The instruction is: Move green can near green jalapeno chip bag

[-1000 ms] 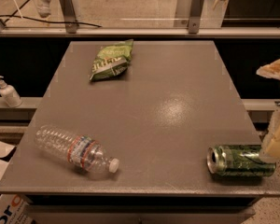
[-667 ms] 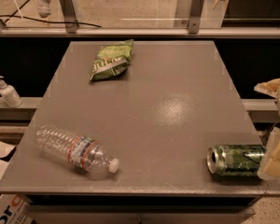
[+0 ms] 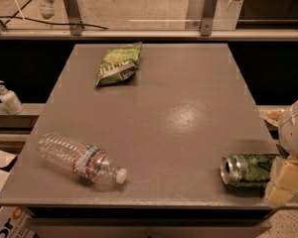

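The green can [image 3: 248, 169] lies on its side near the front right corner of the grey table [image 3: 188, 83], silver top facing left. The green jalapeno chip bag [image 3: 118, 63] lies flat at the far left of the table, well away from the can. My gripper [image 3: 284, 178] is at the right edge of the view, right up against the can's right end, with its cream-coloured parts low at the table's front right corner. The arm's white rounded housing [image 3: 295, 128] sits above it. The can's right end is hidden behind the gripper.
A clear plastic water bottle [image 3: 79, 160] lies on its side at the front left of the table. A white pump bottle [image 3: 9, 98] stands on a ledge left of the table. A rail with metal posts [image 3: 206, 9] runs behind the far edge.
The gripper has come lower and closer in at the right edge, down to the can's right end. The can, bag and bottle have not moved.
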You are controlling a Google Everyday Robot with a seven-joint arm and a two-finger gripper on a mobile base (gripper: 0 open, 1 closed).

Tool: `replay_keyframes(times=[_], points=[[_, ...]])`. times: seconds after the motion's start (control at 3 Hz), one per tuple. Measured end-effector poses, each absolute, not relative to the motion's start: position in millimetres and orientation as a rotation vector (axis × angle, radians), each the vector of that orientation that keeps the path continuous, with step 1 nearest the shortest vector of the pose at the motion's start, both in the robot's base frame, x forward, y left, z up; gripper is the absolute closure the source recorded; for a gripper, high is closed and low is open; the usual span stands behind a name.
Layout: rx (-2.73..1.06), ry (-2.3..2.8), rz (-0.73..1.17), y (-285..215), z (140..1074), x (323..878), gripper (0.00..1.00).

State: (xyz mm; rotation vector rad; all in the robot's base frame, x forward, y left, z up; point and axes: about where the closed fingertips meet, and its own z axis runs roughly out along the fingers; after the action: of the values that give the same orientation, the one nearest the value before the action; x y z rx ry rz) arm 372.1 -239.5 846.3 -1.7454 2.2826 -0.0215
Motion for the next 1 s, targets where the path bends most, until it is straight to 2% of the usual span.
replay_keyframes(times=[0.33,1.0], points=[[-1.749,2.297,-0.003,-240.7,832.1,368.6,0.19],[-1.746,2.295,0.039,-237.1,827.2,367.6,0.65]])
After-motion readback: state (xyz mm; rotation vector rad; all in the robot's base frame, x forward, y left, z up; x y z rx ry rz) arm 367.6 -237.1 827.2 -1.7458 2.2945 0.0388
